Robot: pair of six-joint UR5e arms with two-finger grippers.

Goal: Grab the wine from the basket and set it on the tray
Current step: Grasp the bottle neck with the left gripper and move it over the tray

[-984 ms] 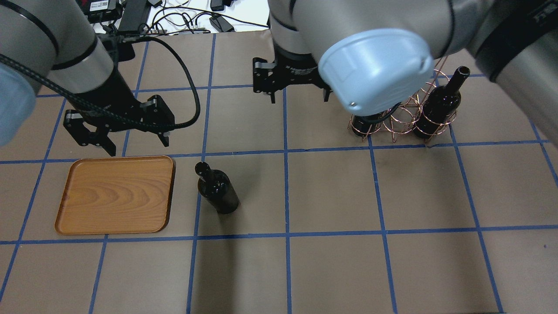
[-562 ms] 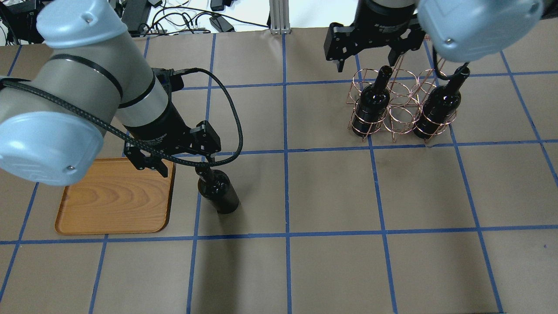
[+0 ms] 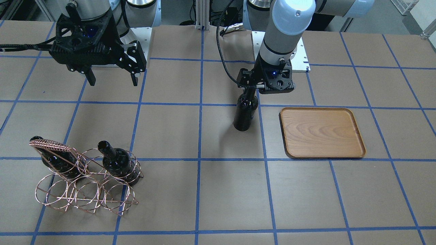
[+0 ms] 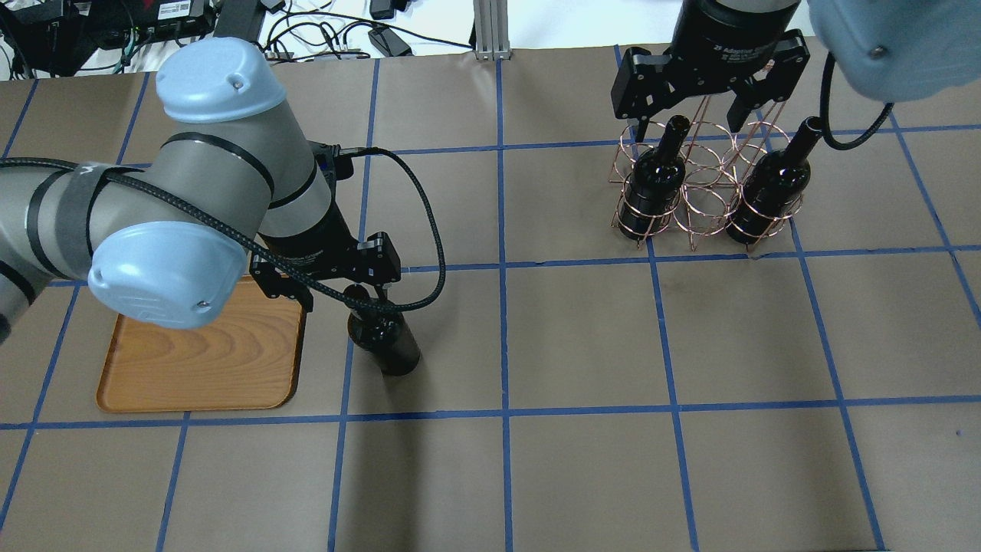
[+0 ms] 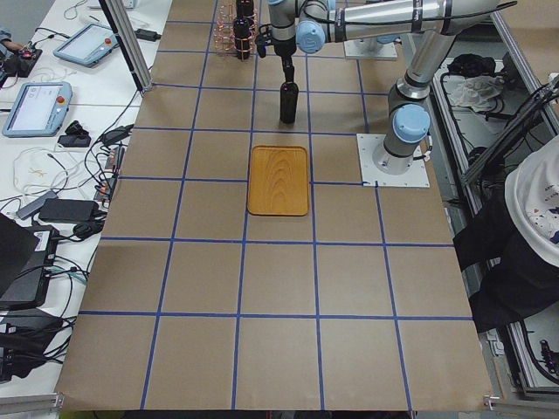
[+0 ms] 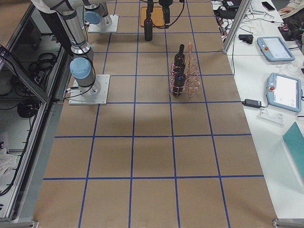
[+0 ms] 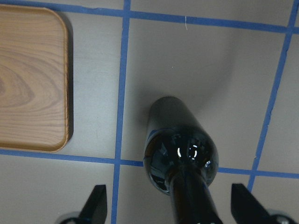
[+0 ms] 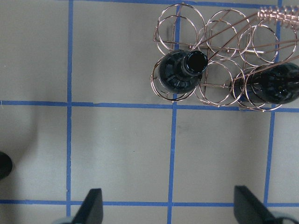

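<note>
One wine bottle [image 4: 383, 337] stands upright on the table just right of the wooden tray [image 4: 199, 360]. My left gripper [image 4: 339, 295] is open, with its fingers on either side of this bottle's neck and not touching it, as the left wrist view [image 7: 171, 207] shows. The bottle [image 7: 180, 140] and the tray [image 7: 28, 79] show there too. The copper wire basket [image 4: 705, 207] holds two more bottles [image 4: 651, 192] [image 4: 770, 188]. My right gripper [image 4: 690, 126] is open and empty, high behind the basket. The basket [image 8: 219, 28] shows in its wrist view.
Blue tape lines divide the brown table into squares. Cables and power bricks [image 4: 322, 31] lie past the far edge. An aluminium post [image 4: 487, 27] stands at the back middle. A person [image 5: 533, 218] is beside the robot base in the exterior left view.
My left gripper moved from behind the tray rightward and down around the standing bottle's neck. My right arm swung right, and its gripper now hangs behind the basket.
</note>
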